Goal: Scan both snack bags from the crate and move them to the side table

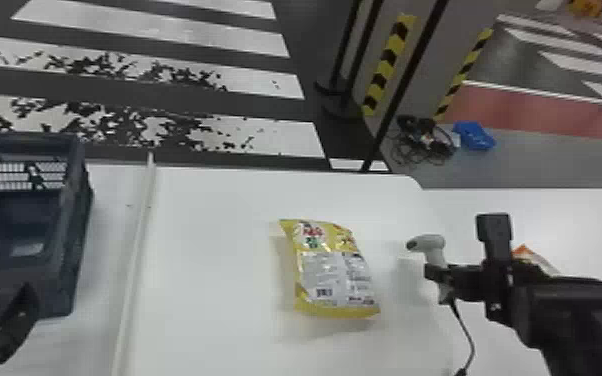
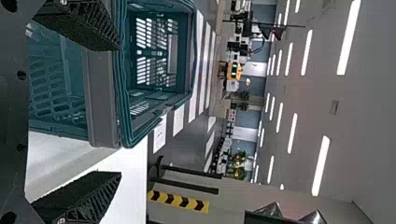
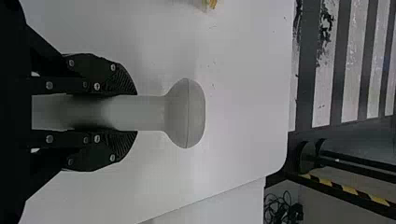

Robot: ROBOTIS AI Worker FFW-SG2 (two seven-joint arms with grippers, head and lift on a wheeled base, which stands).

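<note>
At nine o'clock, lattice-walled crate sitting, left gripper standing open, glossy bag lying central, right gripper clamping rounded scanner.

Bright light from ceiling strips — soft, faint shadows on white tabletop.

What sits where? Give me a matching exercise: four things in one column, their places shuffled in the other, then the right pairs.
1. Yellow foil snack bag
2. White plastic handheld scanner
3. Dark slatted plastic crate
4. Orange-and-white packet

A. At the head view's left edge
B. Partly hidden behind the right arm
C. Held by the right gripper
D. Lying between crate and scanner

Pairs: 1-D, 2-C, 3-A, 4-B
</note>
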